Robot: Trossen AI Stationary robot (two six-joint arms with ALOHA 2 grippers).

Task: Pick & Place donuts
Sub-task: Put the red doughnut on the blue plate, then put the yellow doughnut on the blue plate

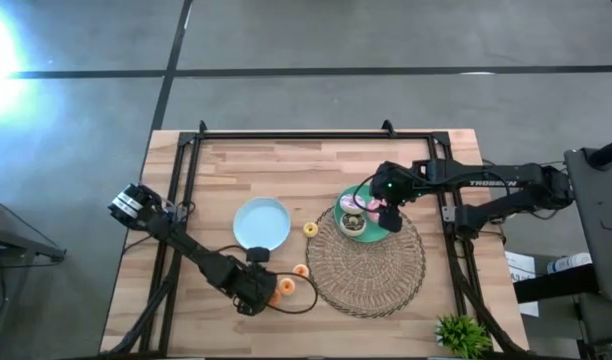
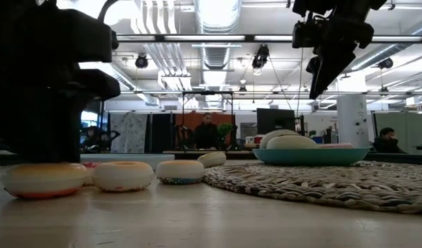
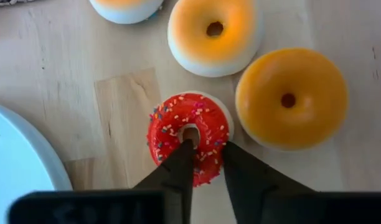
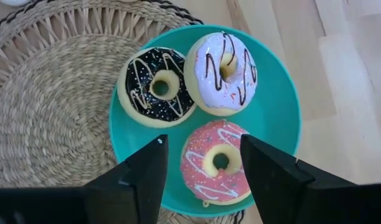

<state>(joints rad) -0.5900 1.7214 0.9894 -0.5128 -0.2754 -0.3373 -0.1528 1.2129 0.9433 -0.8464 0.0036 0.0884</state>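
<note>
Silver ceiling ducts and strip lights hang over an open workshop with grey concrete floor.

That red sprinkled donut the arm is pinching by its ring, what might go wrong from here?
The left end effector grips only one side of the red donut, one finger through the hole, so it might twist or slip out when lifted. Two orange donuts sit close by and could get nudged. Over the teal plate, the right end effector hangs open around the pink donut and may bump its neighbours.
</note>
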